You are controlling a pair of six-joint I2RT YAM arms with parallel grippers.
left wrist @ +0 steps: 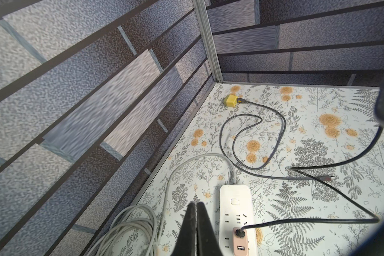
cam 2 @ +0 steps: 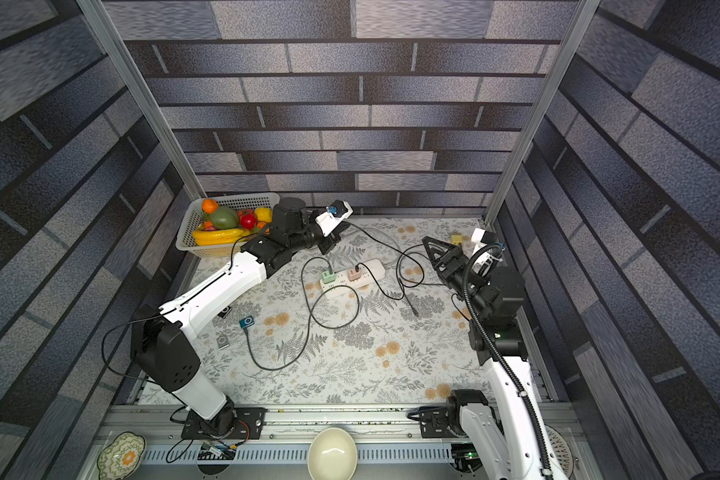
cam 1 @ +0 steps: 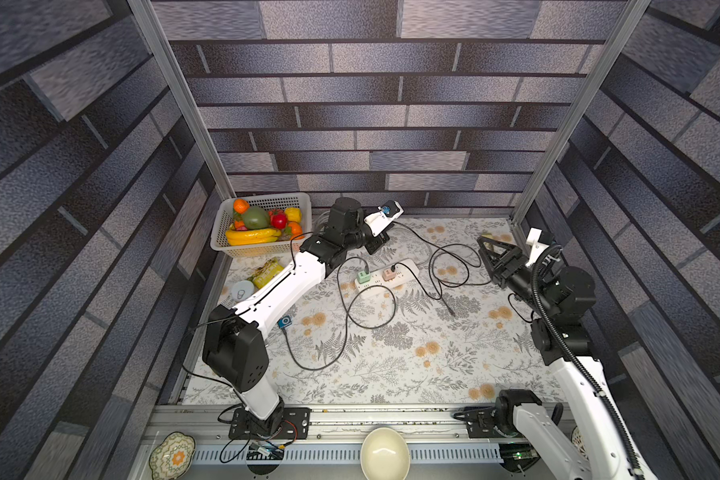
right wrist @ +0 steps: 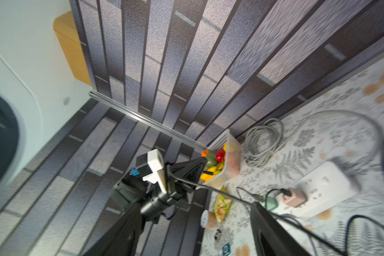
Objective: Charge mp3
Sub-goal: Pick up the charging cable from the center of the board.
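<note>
Smooth plastic power strip (cam 1: 408, 271), perforated plastic basket (cam 1: 267, 249)

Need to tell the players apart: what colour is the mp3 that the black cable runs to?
Blue. The mp3 shows best in a top view.

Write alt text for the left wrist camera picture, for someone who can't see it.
The left gripper, shut, hovers beside a white power strip on a floral tablecloth, with a pink adapter and its black cable plugged in. Beyond, a yellow charger with a looping grey cable lies near the walled corner.
</note>
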